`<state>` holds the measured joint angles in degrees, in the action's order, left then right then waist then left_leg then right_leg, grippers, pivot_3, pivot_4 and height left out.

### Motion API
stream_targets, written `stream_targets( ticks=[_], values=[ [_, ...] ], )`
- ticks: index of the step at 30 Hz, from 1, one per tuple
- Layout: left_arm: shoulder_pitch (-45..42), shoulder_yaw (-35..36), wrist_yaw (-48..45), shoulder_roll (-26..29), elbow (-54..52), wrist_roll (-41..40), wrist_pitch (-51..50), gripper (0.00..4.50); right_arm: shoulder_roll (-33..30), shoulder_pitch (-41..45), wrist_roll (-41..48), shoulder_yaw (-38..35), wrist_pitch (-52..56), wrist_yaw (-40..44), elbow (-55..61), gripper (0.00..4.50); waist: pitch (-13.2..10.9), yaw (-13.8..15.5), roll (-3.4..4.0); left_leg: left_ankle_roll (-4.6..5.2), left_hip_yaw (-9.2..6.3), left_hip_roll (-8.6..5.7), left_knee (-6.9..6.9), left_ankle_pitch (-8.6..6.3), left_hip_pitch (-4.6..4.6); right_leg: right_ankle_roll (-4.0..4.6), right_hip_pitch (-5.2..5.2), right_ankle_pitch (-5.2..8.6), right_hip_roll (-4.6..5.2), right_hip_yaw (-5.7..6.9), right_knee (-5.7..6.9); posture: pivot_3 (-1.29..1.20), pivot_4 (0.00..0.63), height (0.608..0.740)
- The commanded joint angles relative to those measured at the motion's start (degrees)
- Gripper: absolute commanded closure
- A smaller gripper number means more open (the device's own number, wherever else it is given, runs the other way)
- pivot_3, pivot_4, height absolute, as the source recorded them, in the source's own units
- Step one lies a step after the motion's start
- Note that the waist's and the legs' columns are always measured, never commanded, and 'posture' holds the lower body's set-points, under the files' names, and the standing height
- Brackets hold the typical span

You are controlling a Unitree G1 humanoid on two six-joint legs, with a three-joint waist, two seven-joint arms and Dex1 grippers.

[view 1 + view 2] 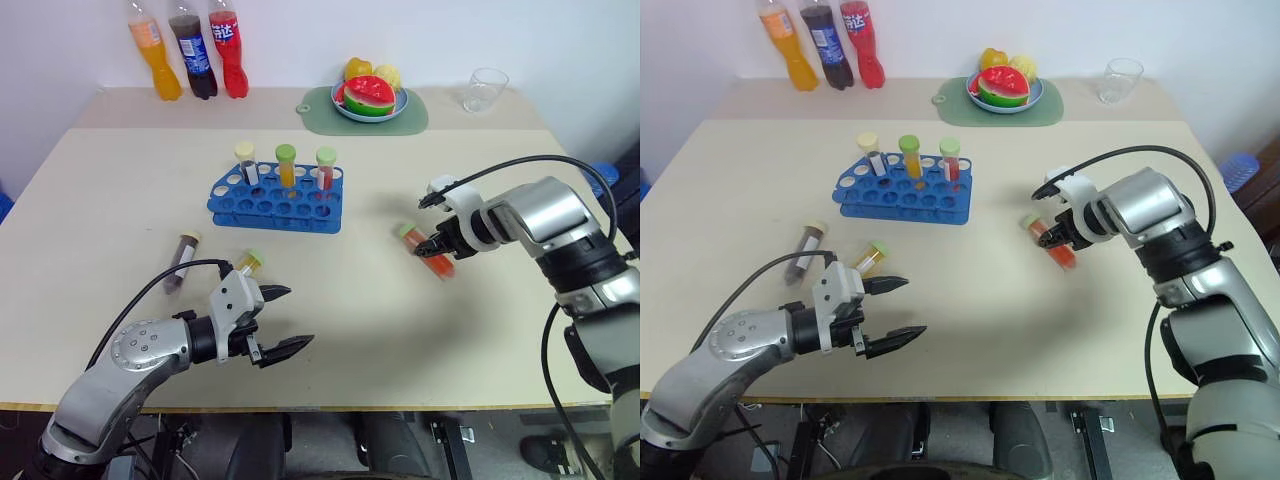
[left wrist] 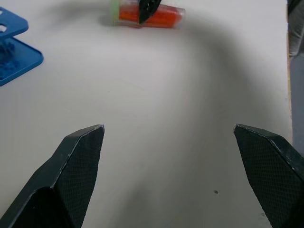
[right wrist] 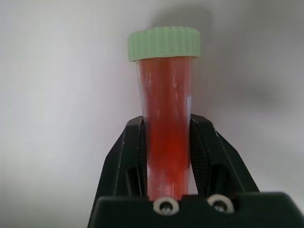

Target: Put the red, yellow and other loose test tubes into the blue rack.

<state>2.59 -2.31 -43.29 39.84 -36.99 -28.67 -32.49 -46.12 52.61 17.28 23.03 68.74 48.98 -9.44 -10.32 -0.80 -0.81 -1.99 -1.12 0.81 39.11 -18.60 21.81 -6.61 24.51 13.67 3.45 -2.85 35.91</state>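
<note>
Right end effector (image 1: 436,247): fingers clamped on the red test tube (image 3: 164,118) with the green cap, gripping its body from both sides; capped end projects past the fingertips. Tube lies low on the surface (image 1: 380,320), to the right of the blue rack (image 1: 277,198).

Left end effector (image 1: 280,320): fingers spread wide apart, nothing between them, hovering over the near part of the surface.

Blue rack: three capped tubes standing upright in its back row.

Loose tubes on the surface: dark purple tube (image 1: 182,259) near the left arm; yellow tube (image 1: 249,263) with green cap just beside the left end effector.
</note>
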Motion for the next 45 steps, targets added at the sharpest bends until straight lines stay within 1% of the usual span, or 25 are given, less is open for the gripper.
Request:
stream_targets(
  ticks=[1, 2, 3, 4, 6, 7, 9, 10, 13, 15, 17, 19, 25, 29, 33, 45],
  values=[
    [0.54, 4.24, 2.14, -1.61, 0.5, -0.66, 1.56, 0.0, 0.98, -7.03, 2.69, -11.78, -19.75, 1.63, 12.38, 3.74, 0.0, 0.11, 0.0, 0.0, -0.04, 0.0, 0.02, 0.0, 0.07, -0.01, 0.01, 0.01, 0.0, 0.03, -0.01, 0.0, 0.15, 0.734],
    [0.62, 4.69, 2.4, -1.94, 0.66, -0.76, 1.63, 0.0, 1.46, -8.53, 2.91, -13.35, -22.39, 1.9, 13.75, 3.74, -0.01, 0.08, 0.01, 0.0, -0.06, -0.01, 0.03, 0.0, 0.12, -0.04, 0.04, 0.01, 0.0, 0.04, -0.02, 0.0, 0.15, 0.734],
    [0.35, 6.01, 3.64, -3.07, 1.43, -1.52, 1.13, 0.0, 4.07, -10.31, 4.22, -15.96, -25.42, 0.92, 15.48, 3.74, 0.0, -0.05, 0.0, 0.0, -0.04, -0.01, 0.05, 0.0, 0.14, -0.04, 0.07, 0.01, 0.01, 0.03, 0.02, 0.0, 0.15, 0.734],
    [0.02, 7.67, 5.08, -4.35, 2.47, -2.13, 1.04, 0.0, 8.99, -12.56, 6.05, -18.82, -29.43, -1.78, 17.57, 3.74, 0.02, -0.23, -0.04, 0.0, -0.05, -0.01, 0.06, 0.0, 0.13, -0.04, 0.07, 0.01, 0.01, 0.02, 0.04, 0.0, 0.15, 0.734],
    [-0.44, 9.85, 6.88, -6.12, 3.77, -2.72, 0.98, 0.0, 15.71, -15.4, 7.3, -21.93, -34.92, -5.39, 19.91, 3.74, 0.02, -0.43, -0.04, 0.0, -0.04, 0.03, 0.06, 0.0, 0.03, -0.04, 0.05, 0.0, -0.04, 0.01, 0.12, 0.0, 0.15, 0.734],
    [-1.2, 10.75, 8.69, -7.39, 5.56, -1.12, 2.73, 0.0, 21.34, -16.62, 5.15, -21.62, -39.9, -10.31, 18.78, 3.74, 0.04, -0.43, -0.04, 0.0, -0.06, 0.04, 0.08, 0.0, 0.01, -0.03, 0.06, 0.0, -0.06, 0.01, 0.19, 0.0, 0.15, 0.734],
    [-2.65, 11.79, 11.28, -9.3, 8.42, 1.41, 5.51, 0.0, 29.17, -18.17, 1.33, -20.83, -47.74, -16.75, 16.31, 3.74, 0.03, -0.4, -0.02, -0.02, -0.07, 0.09, 0.02, 0.01, -0.16, -0.01, -0.02, 0.01, -0.14, 0.0, 0.23, 0.0, 0.15, 0.734],
    [-4.27, 12.51, 13.55, -10.74, 10.68, 2.74, 6.93, 0.0, 33.32, -19.06, -1.61, -18.92, -53.52, -19.49, 13.9, 3.74, 0.03, -0.36, -0.02, -0.05, -0.08, 0.09, 0.01, 0.03, -0.16, 0.0, -0.02, 0.0, -0.15, -0.01, 0.25, 0.0, 0.15, 0.734],
    [-7.2, 14.16, 16.8, -13.98, 14.67, 3.73, 9.7, 0.0, 40.5, -19.73, -8.11, -15.11, -64.68, -24.57, 7.3, 3.74, 0.04, -0.19, -0.02, -0.27, -0.08, 0.05, 0.01, 0.15, -0.16, 0.0, -0.04, 0.0, -0.13, -0.01, 0.27, 0.0, 0.15, 0.734],
    [-7.7, 14.82, 16.66, -15.27, 15.57, 3.23, 11.27, 0.0, 42.64, -19.4, -10.1, -14.47, -68.44, -26.23, 4.29, 3.74, 0.04, -0.25, -0.02, -0.34, -0.07, 0.02, 0.01, 0.19, -0.14, 0.0, -0.03, -0.01, -0.08, -0.01, 0.24, 0.0, 0.15, 0.734],
    [-7.08, 14.64, 16.18, -15.4, 15.22, 3.73, 12.23, 0.0, 45.92, -17.16, -11.49, -15.24, -71.65, -30.33, -1.77, 3.74, 0.04, -0.31, -0.02, -0.36, -0.07, 0.01, 0.0, 0.2, -0.1, 0.0, -0.01, -0.01, -0.04, 0.0, 0.21, 0.0, 0.15, 0.734],
    [-6.25, 14.55, 15.92, -15.29, 14.37, 3.44, 12.02, 0.0, 47.43, -15.44, -12.94, -15.48, -74.82, -32.42, -7.2, 3.74, 0.03, -0.43, -0.01, -0.47, -0.06, 0.01, -0.01, 0.26, -0.1, 0.0, 0.0, -0.01, -0.03, 0.0, 0.21, 0.0, 0.15, 0.734],
    [-4.74, 14.53, 16.12, -15.31, 12.61, 2.72, 11.33, 0.0, 47.65, -13.24, -12.85, -16.9, -78.6, -32.39, -15.29, 3.74, 0.03, -0.49, -0.01, -0.45, -0.09, 0.02, -0.08, 0.25, -0.15, 0.01, 0.0, 0.0, -0.05, 0.0, 0.24, 0.0, 0.15, 0.734],
    [-4.09, 14.01, 16.31, -15.48, 11.8, 2.68, 11.08, 0.0, 47.69, -12.03, -12.99, -16.76, -79.8, -31.02, -18.53, 3.74, 0.03, -1.03, 0.0, -0.45, -0.09, 0.02, -0.08, 0.25, -0.15, 0.01, 0.0, 0.0, -0.06, 0.0, 0.26, 0.0, 0.15, 0.734],
    [-3.9, 13.52, 16.73, -15.83, 11.02, 2.72, 10.61, 0.0, 47.94, -11.17, -13.9, -16.71, -80.03, -31.49, -21.51, 3.74, 0.03, -1.76, 0.0, -0.45, -0.11, 0.03, -0.09, 0.25, -0.17, 0.01, -0.01, 0.0, -0.06, 0.0, 0.28, 0.0, 0.15, 0.734],
    [-4.61, 12.02, 17.72, -16.55, 10.82, 2.71, 10.06, 0.0, 49.7, -7.72, -13.89, -17.78, -82.76, -32.21, -28.8, 3.74, 0.03, -1.83, 0.0, -0.46, -0.11, 0.03, -0.08, 0.26, -0.24, 0.01, -0.05, 0.0, -0.06, -0.01, 0.31, 0.0, 0.15, 0.734]
  ],
)
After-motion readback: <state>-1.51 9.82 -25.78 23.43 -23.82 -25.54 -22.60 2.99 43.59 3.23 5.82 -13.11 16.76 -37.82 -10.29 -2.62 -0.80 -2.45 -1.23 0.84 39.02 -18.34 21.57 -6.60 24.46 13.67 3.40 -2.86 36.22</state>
